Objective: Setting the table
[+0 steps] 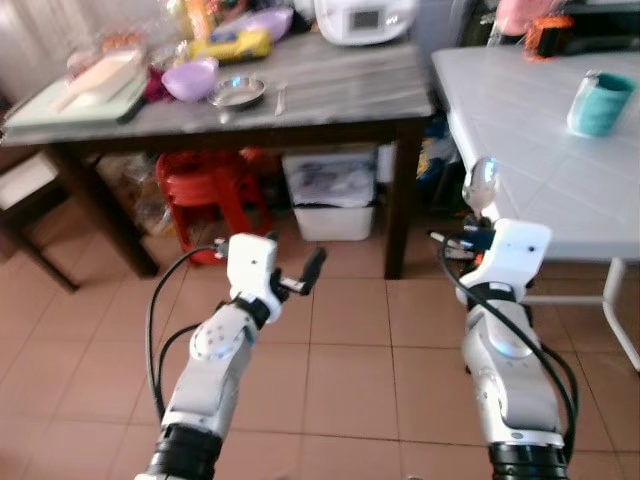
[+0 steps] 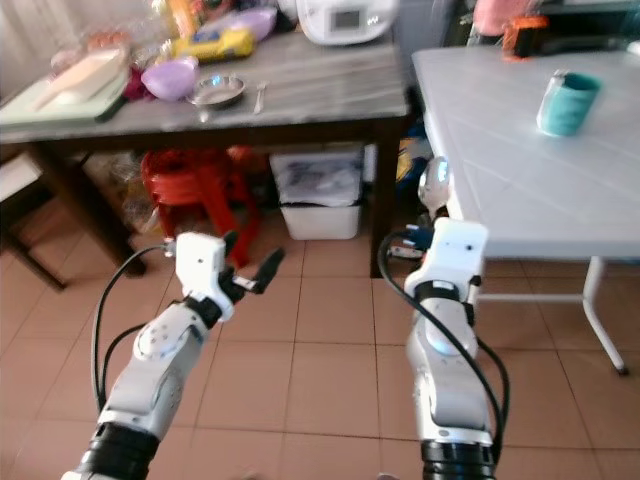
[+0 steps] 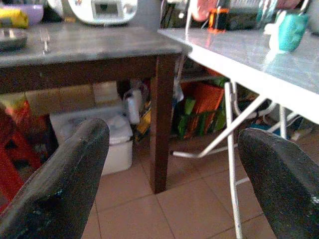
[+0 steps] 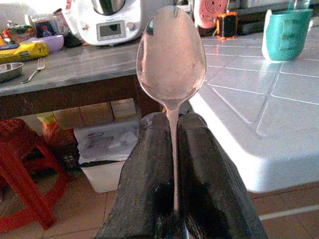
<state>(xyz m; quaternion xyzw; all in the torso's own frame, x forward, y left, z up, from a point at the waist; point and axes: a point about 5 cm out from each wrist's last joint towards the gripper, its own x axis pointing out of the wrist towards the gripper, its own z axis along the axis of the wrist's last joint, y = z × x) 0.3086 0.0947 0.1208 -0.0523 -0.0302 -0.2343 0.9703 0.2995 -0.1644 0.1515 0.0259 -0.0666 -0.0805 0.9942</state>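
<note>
Right wrist view shows the right gripper (image 4: pixel 174 144) closed on the handle of a spoon (image 4: pixel 171 55); the two black fingers (image 4: pixel 149 174) press on the thin stem and the bowl of the spoon stands up above them. In the head views this spoon (image 1: pixel 481 180) is held upright in front of the near edge of the white table (image 1: pixel 540 170), above the tiled floor (image 1: pixel 350 370). A teal cup (image 1: pixel 598 104) stands on the white table, well apart from the spoon. The left gripper (image 1: pixel 300 277) is open and holds nothing, its fingers (image 3: pixel 55 184) spread wide, at about table height in front of the dark table (image 1: pixel 320 95). On the dark table there are a purple bowl (image 1: pixel 190 78), a metal bowl (image 1: pixel 238 92), a fork (image 1: pixel 279 97) and a white appliance (image 1: pixel 365 18). Under it stand a red stool (image 1: pixel 205 195) and a white bin (image 1: pixel 330 195).
</note>
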